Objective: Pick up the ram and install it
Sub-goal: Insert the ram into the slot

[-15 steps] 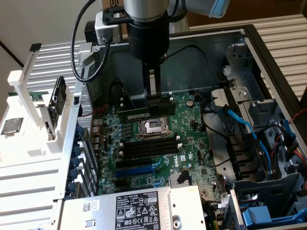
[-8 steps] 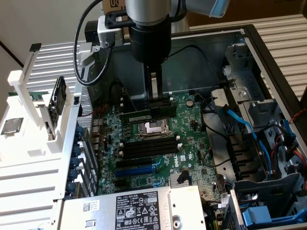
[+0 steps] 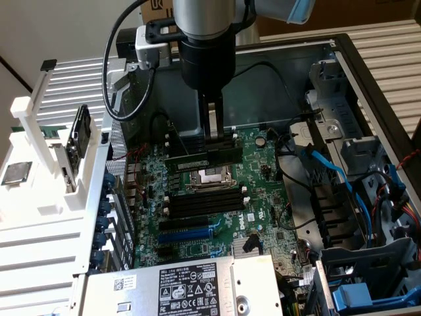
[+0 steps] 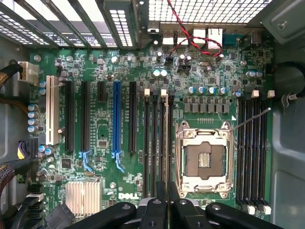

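End effector (image 3: 214, 146) clamps the ram (image 3: 187, 160), held level, its long axis parallel to the memory slots (image 3: 200, 201).

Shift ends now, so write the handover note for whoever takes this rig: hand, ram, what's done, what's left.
Hand: shut on the ram, holding it by its upper edge.
Ram: level, inside the open case, just over the black memory slots beside the CPU socket.
Done: ram picked up and brought to the board.
Left: seating it. The slots below the hand look empty in the wrist view. Whether the ram touches one yet, I cannot tell.
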Motion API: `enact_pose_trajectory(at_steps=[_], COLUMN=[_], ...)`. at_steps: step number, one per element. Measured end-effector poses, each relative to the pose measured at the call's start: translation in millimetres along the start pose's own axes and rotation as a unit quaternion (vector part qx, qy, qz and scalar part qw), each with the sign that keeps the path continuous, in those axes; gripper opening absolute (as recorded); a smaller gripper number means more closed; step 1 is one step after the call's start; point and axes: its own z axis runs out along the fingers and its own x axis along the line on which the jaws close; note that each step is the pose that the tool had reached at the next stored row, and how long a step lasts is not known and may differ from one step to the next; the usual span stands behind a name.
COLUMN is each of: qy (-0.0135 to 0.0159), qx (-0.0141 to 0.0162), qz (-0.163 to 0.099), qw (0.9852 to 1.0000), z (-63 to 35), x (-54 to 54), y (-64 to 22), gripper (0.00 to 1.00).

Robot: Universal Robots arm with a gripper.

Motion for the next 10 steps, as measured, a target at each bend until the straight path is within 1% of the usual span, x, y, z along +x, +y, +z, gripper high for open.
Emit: enact_pose_trajectory(at_steps=[10], qy=[0.0000], qx=[0.0006], qz=[0.000], qw=[1.0000], z=[0.7], x=[1.5], y=[1.2], gripper=[0.13])
